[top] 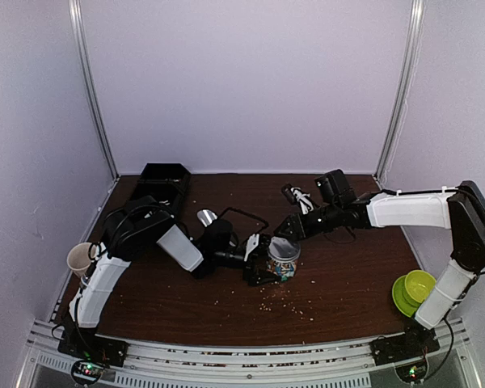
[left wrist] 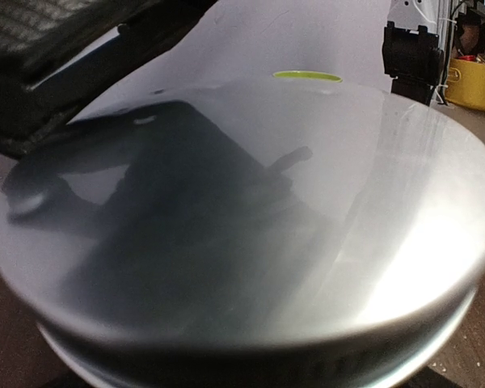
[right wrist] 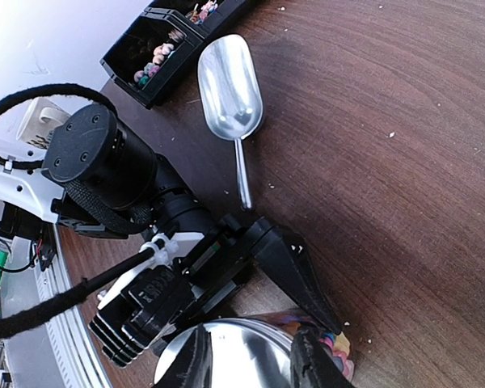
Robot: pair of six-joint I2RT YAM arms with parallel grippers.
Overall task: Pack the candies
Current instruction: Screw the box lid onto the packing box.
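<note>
Jar (top: 283,259) on the desk (top: 347,299), sitting between the left jaws, its lid (right wrist: 234,360) directly under the right jaws. Past the left jaws lies the scoop (right wrist: 230,89), flat on the desk. Beyond that, the bin (right wrist: 117,65), candies (right wrist: 158,55) inside.

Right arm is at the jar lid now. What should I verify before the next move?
1. Lid covers the jar: ok; whether it is fully seated, cannot tell.
2. Left pincer steadying the jar: cannot tell; one finger lies along its side, the other is hidden.
3. Right pincer lined up over the lid: ok, fingers apart; contact cannot tell.
4. Candies inside the jar: ok, seen below the lid's rim.
5. Scoop out of the way: ok, lying beside the tray.
</note>
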